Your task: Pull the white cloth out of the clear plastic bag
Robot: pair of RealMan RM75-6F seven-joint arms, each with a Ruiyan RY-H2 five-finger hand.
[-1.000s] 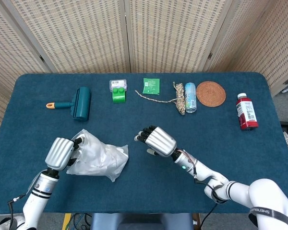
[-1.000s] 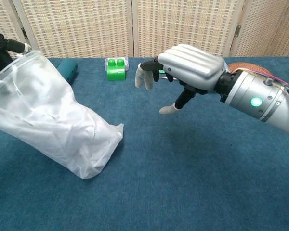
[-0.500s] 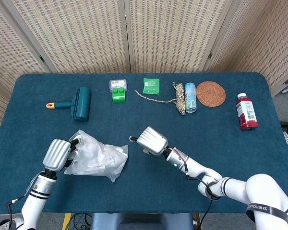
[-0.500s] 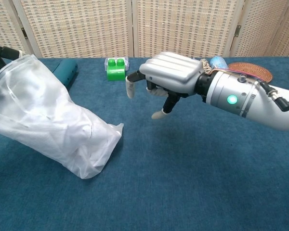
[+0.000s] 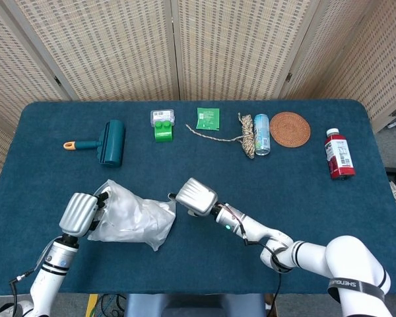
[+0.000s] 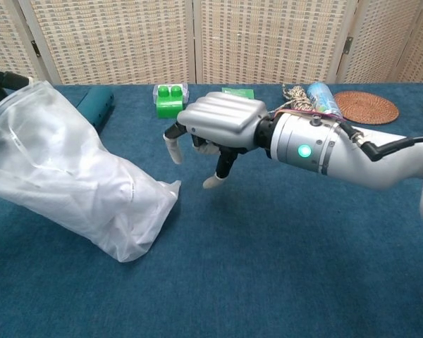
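Right hand (image 6: 213,132) — above blue table (image 5: 303,185)

Across the upper frame: lint roller (image 5: 105,141), green block (image 5: 162,128), green packet (image 5: 208,118), rope (image 5: 245,134), can (image 5: 261,134), woven coaster (image 5: 290,129), red bottle (image 5: 338,154) at right.

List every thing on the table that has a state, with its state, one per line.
clear plastic bag: lying on its side, top end held up by left hand
white cloth: inside the bag
right hand: empty, fingers apart, near the bag's bottom corner
red bottle: lying down, capped
can: lying down
lint roller: lying flat
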